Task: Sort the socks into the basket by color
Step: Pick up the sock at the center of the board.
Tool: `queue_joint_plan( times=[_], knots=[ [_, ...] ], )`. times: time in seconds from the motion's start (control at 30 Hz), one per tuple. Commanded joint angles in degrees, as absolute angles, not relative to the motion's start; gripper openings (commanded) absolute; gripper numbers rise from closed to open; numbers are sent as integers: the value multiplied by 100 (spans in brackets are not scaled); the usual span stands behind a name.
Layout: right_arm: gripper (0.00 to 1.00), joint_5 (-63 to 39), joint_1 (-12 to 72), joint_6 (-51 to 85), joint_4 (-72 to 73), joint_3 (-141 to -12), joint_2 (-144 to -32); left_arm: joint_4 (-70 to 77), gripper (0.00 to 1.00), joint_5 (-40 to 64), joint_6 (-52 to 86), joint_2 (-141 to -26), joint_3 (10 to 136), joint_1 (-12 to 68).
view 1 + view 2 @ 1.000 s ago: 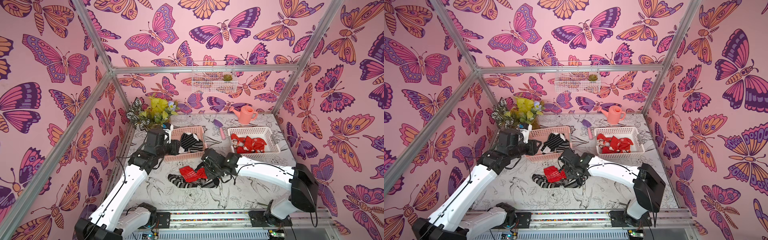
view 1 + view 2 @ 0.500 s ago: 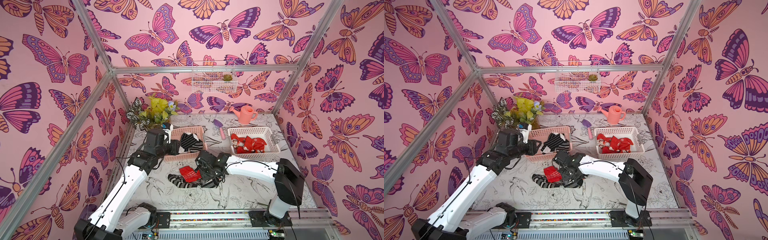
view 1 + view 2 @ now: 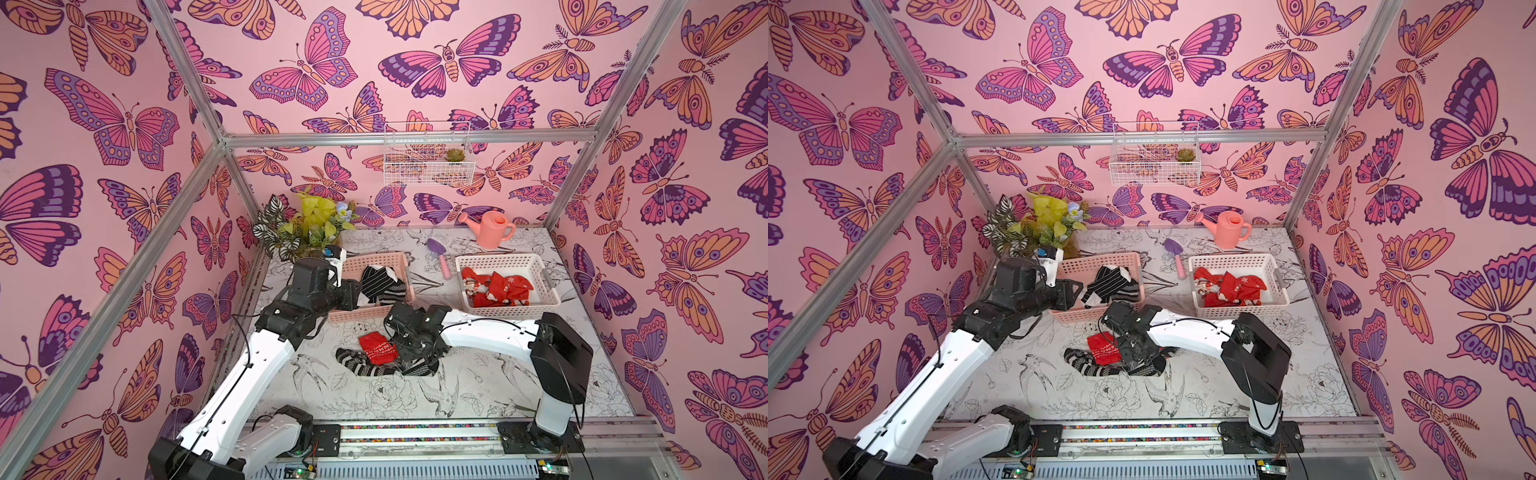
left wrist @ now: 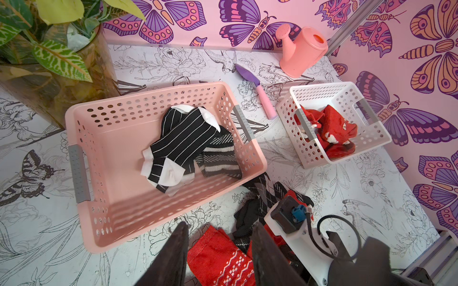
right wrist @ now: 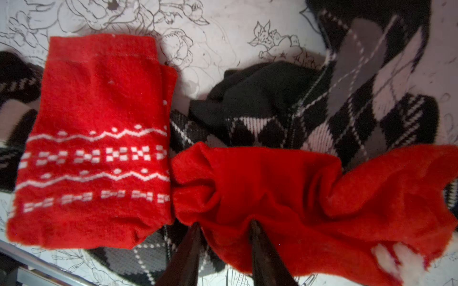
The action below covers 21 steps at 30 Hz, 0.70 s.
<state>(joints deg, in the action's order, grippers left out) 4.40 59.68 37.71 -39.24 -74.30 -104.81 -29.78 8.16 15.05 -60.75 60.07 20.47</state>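
R gripper [image 5: 225,222] moved in, pinching red sock [image 5: 285,178], L gripper [image 4: 220,225] unmoved

Red sock [image 5: 272,188], apparently between jaws

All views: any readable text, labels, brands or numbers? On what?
No readable text in any view.
Patterned red sock: white zigzags and checks, no letters.
Bunched red sock: no text.
Red socks in the white basket: white snowflake motif only.
Circuit boards at the front rail: any markings too small to read.
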Motion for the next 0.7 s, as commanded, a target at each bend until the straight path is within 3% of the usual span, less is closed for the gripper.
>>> queue_joint_plan(
  times=[0.0,0.4,0.67],
  knots=[
    [33,545,5995,3828,-4128,-7589,-10634,-2930,45,905,1442,-5986,5906,2013],
    [6,645,5941,3757,-4173,-7602,-10559,-2926,45,905,1445,-5972,5897,2013],
    [0,719,5900,3626,-4283,-7611,-10289,-2927,45,905,1446,-5959,5897,2012]
  ],
)
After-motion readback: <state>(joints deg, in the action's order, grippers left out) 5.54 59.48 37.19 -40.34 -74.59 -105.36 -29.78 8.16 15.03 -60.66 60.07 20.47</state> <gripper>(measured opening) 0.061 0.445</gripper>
